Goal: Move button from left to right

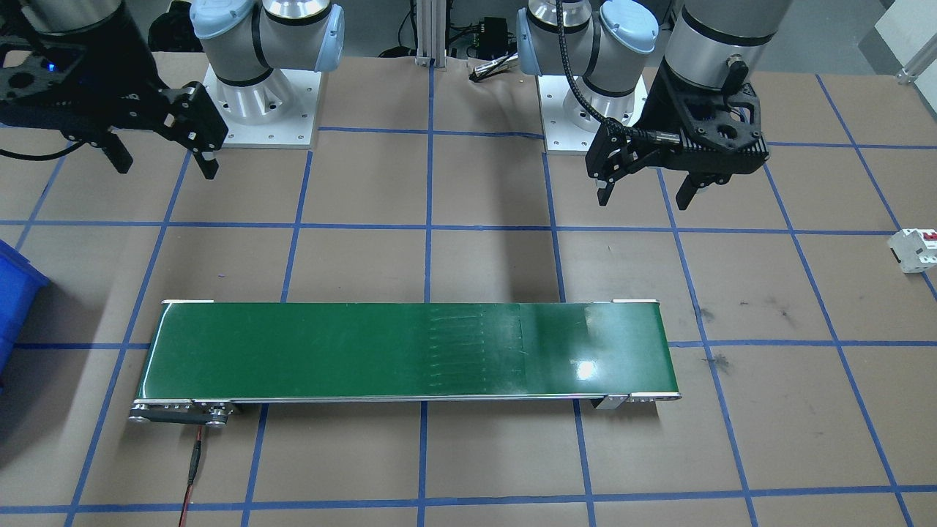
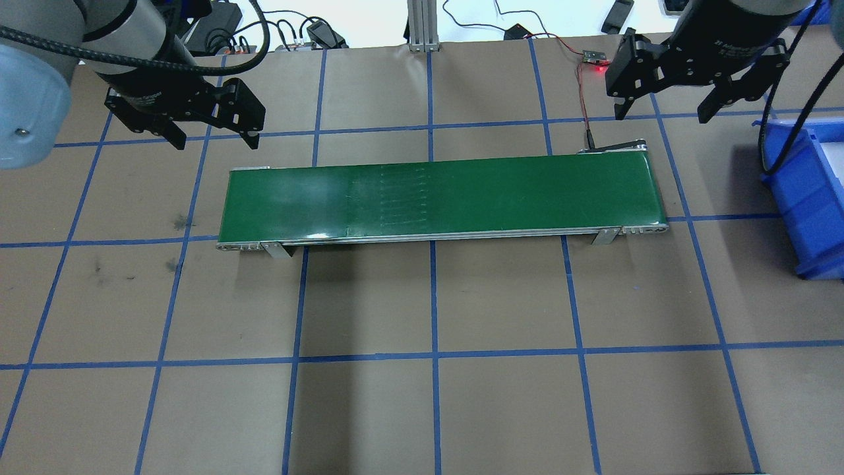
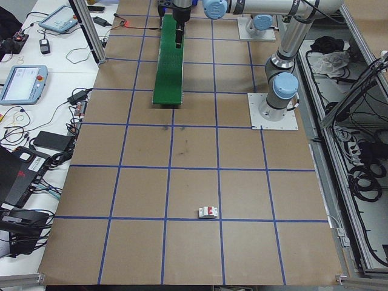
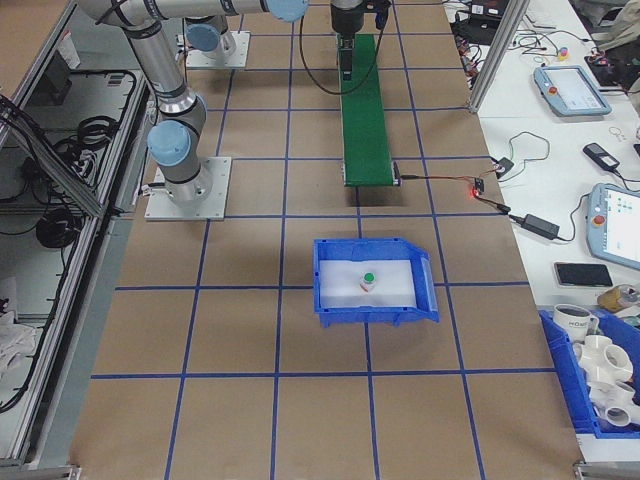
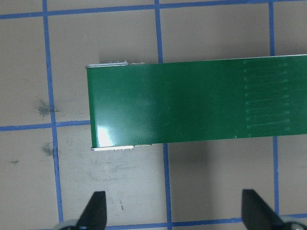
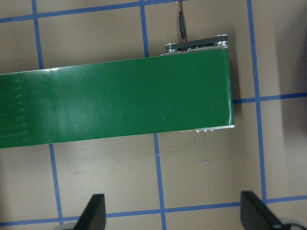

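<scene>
A: Left gripper (image 1: 644, 189) and right gripper (image 1: 162, 162)?
B: Both spread apart, empty, hovering beside the belt (image 2: 435, 198) ends, the right one still moving.
A: The button (image 4: 368, 279)?
B: In the blue bin (image 4: 330, 290), off the belt's right end; move looks finished.

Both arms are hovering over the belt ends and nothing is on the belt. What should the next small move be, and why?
Probably none, beyond getting both arms parked. The button already sits inside the blue bin at the robot's right end. The conveyor belt carries nothing, and the left gripper and right gripper hang open and empty above it.
</scene>
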Tool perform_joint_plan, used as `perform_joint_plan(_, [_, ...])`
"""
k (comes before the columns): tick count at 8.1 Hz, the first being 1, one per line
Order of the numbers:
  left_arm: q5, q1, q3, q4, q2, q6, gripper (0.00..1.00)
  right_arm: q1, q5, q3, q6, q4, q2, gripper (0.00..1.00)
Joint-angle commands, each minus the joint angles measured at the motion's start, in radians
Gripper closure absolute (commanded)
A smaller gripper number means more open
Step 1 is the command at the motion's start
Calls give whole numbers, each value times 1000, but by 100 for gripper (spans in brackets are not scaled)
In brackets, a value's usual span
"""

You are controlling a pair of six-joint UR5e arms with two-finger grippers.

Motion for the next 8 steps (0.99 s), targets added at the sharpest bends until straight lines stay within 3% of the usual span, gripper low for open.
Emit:
perform_joint_plan(1, [0,0,0,-1,0,0,0,17,6,0,19,-1,3,0])
perform_joint_plan(8, [0,0,0,1,0,0,0,16,-8,0,6,1,9,0])
